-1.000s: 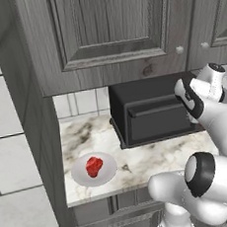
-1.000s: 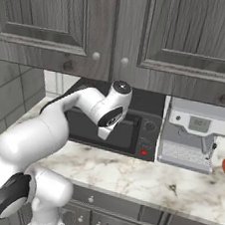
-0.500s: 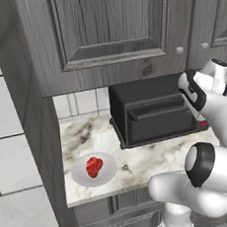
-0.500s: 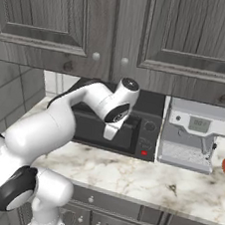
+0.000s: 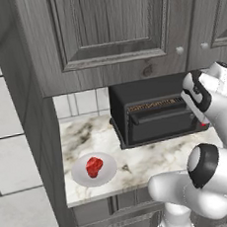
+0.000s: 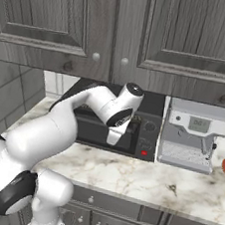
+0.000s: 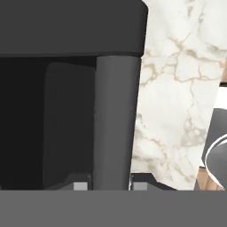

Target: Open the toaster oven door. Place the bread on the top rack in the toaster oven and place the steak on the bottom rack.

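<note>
Claw point(image 7: 106, 185) is clamped on the door handle point(image 7: 116, 119): in the hand view the grey bar runs straight up between the two finger tips point(image 7: 80, 185), pads tight on either side, so it is grasping the handle of the toaster oven door point(image 5: 162, 124). The hand view is rolled, so the bar looks vertical there; in the left base view the handle's long axis runs sideways across the top of the door, and the claw sits toward its right end, partly hidden by the wrist. Door is hinged at the bottom edge and looks cracked open at the top, with a coppery strip of the top rack point(image 5: 154, 104) showing in the gap. Judged next move: pull out and down toward the robot, swinging the door onto the counter point(image 5: 140, 157). Bare marble lies in front of the oven, so there is room for the swing. The steak point(image 5: 94, 166) sits on a white plate point(image 5: 107, 171) near the counter's front edge, well left of the door, out of its path. Behind, the toaster oven point(image 6: 143, 138) stands under the upper cabinets point(image 6: 120, 30), with the coffee machine point(image 6: 191, 137) just beside its right side; that limits sideways room for the wrist. Bread is not found in these views. Bottom rack cannot be made out.
</note>
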Available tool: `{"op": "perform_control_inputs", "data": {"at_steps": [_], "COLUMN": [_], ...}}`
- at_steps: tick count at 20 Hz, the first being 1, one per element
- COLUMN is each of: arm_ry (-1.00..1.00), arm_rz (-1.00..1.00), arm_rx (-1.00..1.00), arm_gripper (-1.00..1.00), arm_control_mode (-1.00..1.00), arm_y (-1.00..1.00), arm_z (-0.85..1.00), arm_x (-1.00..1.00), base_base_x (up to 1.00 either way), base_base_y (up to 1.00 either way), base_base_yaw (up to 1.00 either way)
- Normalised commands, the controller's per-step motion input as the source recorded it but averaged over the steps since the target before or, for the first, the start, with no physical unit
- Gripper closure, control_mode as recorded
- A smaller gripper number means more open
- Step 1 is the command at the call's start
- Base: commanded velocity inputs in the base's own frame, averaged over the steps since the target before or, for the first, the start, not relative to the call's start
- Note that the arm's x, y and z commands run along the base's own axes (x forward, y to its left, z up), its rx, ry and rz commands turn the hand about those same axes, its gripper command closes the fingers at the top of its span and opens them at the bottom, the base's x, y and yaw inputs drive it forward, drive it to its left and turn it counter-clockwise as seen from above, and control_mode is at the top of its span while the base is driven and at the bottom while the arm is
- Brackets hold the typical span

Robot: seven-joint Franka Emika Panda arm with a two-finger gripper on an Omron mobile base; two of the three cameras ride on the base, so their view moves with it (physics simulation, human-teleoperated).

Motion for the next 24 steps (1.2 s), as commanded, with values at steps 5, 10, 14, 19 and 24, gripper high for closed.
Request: {"op": "perform_control_inputs", "data": {"at_steps": [5,10,14,19,24], "arm_ry": [0.00,0.00,0.13,0.26,0.25], "arm_rz": [0.09,0.07,0.02,0.00,0.00], "arm_rx": [0.00,0.00,0.03,0.07,0.04], "arm_gripper": [1.00,1.00,1.00,1.00,1.00], "arm_control_mode": [-1.00,-1.00,-1.00,-1.00,-1.00], "arm_y": [0.23,0.24,0.14,0.03,0.04], "arm_z": [-0.94,-0.94,-0.92,-0.86,-0.85], "arm_x": [-0.42,-0.44,-0.25,-0.14,-0.29], "base_base_x": [0.00,0.00,0.00,0.00,0.00], "base_base_y": [0.00,0.00,0.00,0.00,0.00], "base_base_yaw": [0.00,0.00,0.00,0.00,0.00]}}
